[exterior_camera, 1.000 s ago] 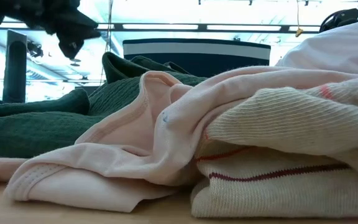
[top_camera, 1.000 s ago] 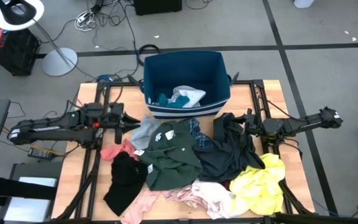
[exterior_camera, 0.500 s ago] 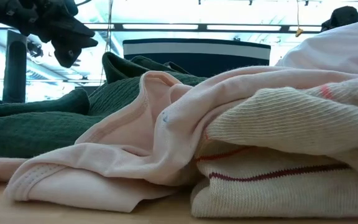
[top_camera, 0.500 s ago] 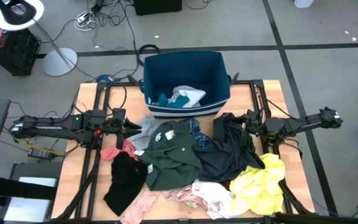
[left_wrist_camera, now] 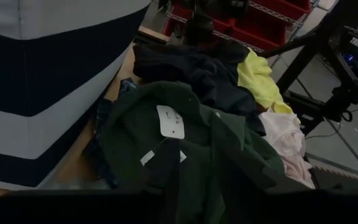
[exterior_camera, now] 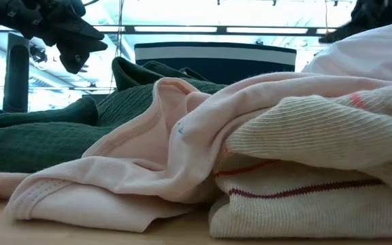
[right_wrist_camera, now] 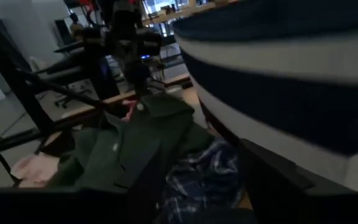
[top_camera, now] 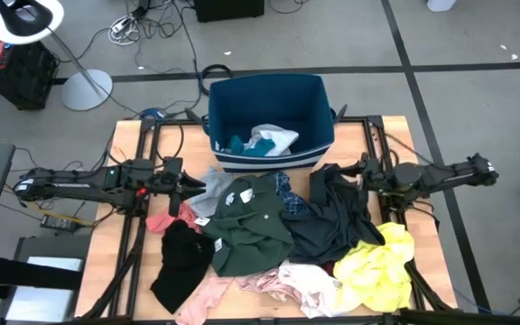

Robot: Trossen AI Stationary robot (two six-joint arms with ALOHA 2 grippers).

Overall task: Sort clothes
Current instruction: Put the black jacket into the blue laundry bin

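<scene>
A heap of clothes lies on the wooden table: a dark green garment (top_camera: 251, 226), a black one (top_camera: 183, 262), a dark charcoal one (top_camera: 332, 217), a yellow one (top_camera: 382, 266), pale pink ones (top_camera: 301, 284), a salmon one (top_camera: 165, 219), a grey one (top_camera: 210, 190) and a blue plaid one (top_camera: 289, 194). My left gripper (top_camera: 190, 183) hangs open above the heap's left edge, beside the grey garment. My right gripper (top_camera: 355, 171) hangs open above the charcoal garment's far right part. In the right wrist view the plaid cloth (right_wrist_camera: 197, 174) shows between its fingers, farther off.
A navy bin with white stripes (top_camera: 217, 117) stands at the table's far edge, with a white and a teal piece (top_camera: 264, 140) inside. The clothes cover the table's middle and near part. Bare wood (top_camera: 106, 226) shows on the left. Stands and cables lie on the floor around.
My right gripper has risen a little above the charcoal garment, still open. My left gripper swung slightly toward the near edge and sank a little, then kept still. The clothes have not moved.
</scene>
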